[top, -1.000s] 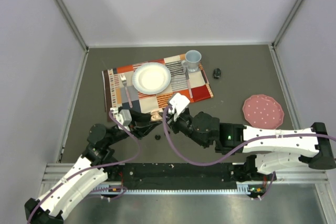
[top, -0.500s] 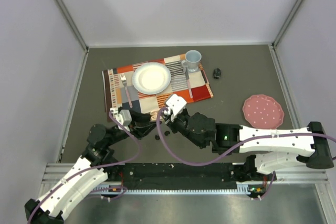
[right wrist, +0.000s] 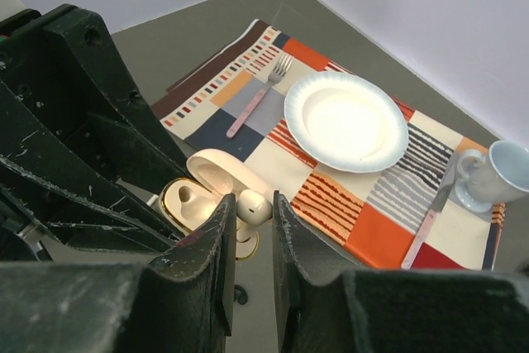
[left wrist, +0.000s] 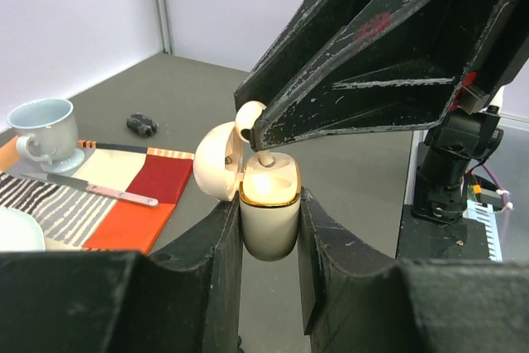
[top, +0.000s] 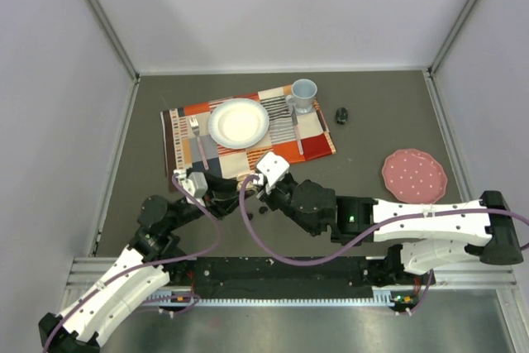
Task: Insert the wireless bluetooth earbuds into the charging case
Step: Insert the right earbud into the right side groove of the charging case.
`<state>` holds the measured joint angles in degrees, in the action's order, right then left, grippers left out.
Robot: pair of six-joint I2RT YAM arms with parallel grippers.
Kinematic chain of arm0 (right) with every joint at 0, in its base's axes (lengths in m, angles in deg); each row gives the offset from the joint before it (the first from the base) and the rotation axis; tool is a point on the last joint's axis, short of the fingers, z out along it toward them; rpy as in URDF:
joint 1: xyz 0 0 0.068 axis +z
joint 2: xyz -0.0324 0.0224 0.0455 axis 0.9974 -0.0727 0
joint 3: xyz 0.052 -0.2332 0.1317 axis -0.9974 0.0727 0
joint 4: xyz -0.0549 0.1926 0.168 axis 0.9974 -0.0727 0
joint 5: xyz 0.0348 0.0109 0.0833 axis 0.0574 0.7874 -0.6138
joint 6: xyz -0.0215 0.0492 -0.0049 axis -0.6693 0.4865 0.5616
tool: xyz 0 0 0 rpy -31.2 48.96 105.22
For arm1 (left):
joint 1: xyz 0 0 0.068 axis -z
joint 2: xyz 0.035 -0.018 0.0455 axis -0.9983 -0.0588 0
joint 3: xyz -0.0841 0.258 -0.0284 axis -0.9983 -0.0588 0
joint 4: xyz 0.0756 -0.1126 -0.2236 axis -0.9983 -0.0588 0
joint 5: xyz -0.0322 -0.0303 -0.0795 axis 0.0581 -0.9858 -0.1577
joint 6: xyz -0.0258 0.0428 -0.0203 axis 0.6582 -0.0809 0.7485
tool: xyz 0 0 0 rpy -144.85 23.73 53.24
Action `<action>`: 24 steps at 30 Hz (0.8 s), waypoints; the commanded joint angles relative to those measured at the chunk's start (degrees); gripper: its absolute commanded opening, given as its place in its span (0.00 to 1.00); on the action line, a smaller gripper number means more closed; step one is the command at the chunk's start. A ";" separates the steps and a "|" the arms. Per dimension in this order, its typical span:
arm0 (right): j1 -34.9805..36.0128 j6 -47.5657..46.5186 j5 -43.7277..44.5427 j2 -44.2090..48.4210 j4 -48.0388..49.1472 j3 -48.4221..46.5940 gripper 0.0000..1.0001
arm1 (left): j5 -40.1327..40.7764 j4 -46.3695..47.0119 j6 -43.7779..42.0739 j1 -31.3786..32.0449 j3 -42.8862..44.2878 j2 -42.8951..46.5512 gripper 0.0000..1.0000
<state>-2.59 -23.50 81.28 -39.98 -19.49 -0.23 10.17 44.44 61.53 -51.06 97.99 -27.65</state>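
The white charging case (left wrist: pixel 269 229) has a gold rim and its lid (left wrist: pixel 216 163) hangs open to the left. My left gripper (left wrist: pixel 269 204) is shut on the case body and holds it upright above the table. My right gripper (right wrist: pixel 252 202) is shut on a white earbud (right wrist: pixel 254 206), with the stem pointing down into the case's right slot. The case's left slot (right wrist: pixel 186 202) shows empty. In the top view both grippers meet at the placemat's near edge, left (top: pixel 234 193) and right (top: pixel 264 194). A small dark earbud (right wrist: pixel 240 293) lies on the table below.
A patterned placemat (top: pixel 186 121) carries a white plate (top: pixel 238 122), a fork (top: pixel 198 140), a knife (top: pixel 295 130) and a pale blue cup (top: pixel 303 94). A small black object (top: pixel 341 114) lies right of the mat. A pink dotted plate (top: pixel 413 175) sits at the right.
My right gripper has moved very slightly left with the white earbud and now stands over the open case. The left gripper and case have stayed in place.
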 commanded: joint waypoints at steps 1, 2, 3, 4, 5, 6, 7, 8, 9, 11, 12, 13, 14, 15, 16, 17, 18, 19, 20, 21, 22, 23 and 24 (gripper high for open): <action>1.75 -0.59 -0.24 -1.37 0.10 -0.19 0.00 | 2.33 4.04 0.48 0.02 0.62 0.91 0.00; 1.75 -0.59 -0.15 -1.46 0.10 -0.10 0.00 | 2.33 3.95 0.66 0.02 0.62 0.91 0.00; 1.84 -0.68 -0.06 -1.46 0.10 -0.10 0.00 | 2.51 3.95 0.66 0.02 0.62 1.00 0.00; 1.84 -0.77 0.12 -1.37 0.10 -0.01 0.00 | 2.68 3.86 0.83 0.02 0.62 1.00 0.00; 1.84 -0.85 0.20 -1.46 0.36 0.08 0.00 | 2.94 3.77 0.84 0.02 0.62 1.17 0.00; 2.01 -1.03 0.38 -1.37 0.28 0.08 0.00 | 2.95 3.77 0.84 0.02 0.53 1.17 0.00; 2.10 -1.38 0.82 -1.46 0.28 0.16 0.00 | 3.47 3.77 0.84 0.02 0.53 1.26 0.00; 2.19 -1.56 1.17 -1.46 0.36 0.16 0.00 | 3.74 3.77 0.92 0.02 0.53 1.35 0.00; 2.36 -1.82 1.43 -1.37 0.54 0.34 0.00 | 3.74 3.86 0.92 0.02 0.45 1.43 0.00; 2.63 -2.52 1.96 -1.28 0.89 0.60 0.00 | 4.26 3.86 1.10 0.02 0.45 1.52 0.00; 2.71 -2.70 2.05 -1.19 1.15 0.86 0.00 | 4.53 3.95 1.19 0.02 0.45 1.52 0.00; 2.89 -2.96 2.05 -1.28 1.33 0.95 0.00 | 4.70 3.95 1.27 0.02 0.45 1.61 0.00; 2.89 -3.05 2.05 -1.37 1.42 1.04 0.00 | 4.79 4.04 1.36 0.02 0.45 1.61 0.00; 2.89 -3.05 1.96 -1.37 1.59 1.13 0.00 | 4.79 4.12 1.36 0.02 0.45 1.61 0.00; 3.06 -3.05 1.88 -1.63 1.51 1.04 0.00 | 4.71 4.12 1.36 0.02 0.45 1.61 0.00; 2.98 -3.05 1.87 -1.72 1.33 0.96 0.00 | 4.79 4.12 1.36 0.02 0.45 1.52 0.00; 2.98 -3.05 1.79 -1.90 1.33 0.87 0.00 | 4.62 4.12 1.36 0.02 0.36 1.61 0.00; 2.98 -2.96 1.61 -2.07 1.51 0.87 0.00 | 4.44 4.12 1.36 0.02 0.36 1.61 0.00; 3.07 -2.96 1.70 -2.07 1.51 0.95 0.00 | 4.35 4.12 1.36 0.02 0.36 1.61 0.00; 3.07 -2.96 1.79 -2.07 1.59 0.87 0.00 | 4.18 4.04 1.45 0.02 0.36 1.61 0.00; 2.98 -2.96 1.79 -2.16 1.68 0.87 0.00 | 4.18 4.12 1.36 0.02 0.36 1.61 0.00; 2.98 -2.88 1.79 -2.33 1.68 0.78 0.00 | 4.09 4.12 1.36 0.02 0.36 1.52 0.00; 2.98 -2.44 2.31 -2.42 1.68 0.69 0.00 | 4.18 4.12 1.36 0.02 0.36 1.52 0.00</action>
<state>-0.80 -26.73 84.06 -41.37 -18.77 0.31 12.81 43.06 62.78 -50.95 97.86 -26.91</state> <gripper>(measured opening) 0.185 0.317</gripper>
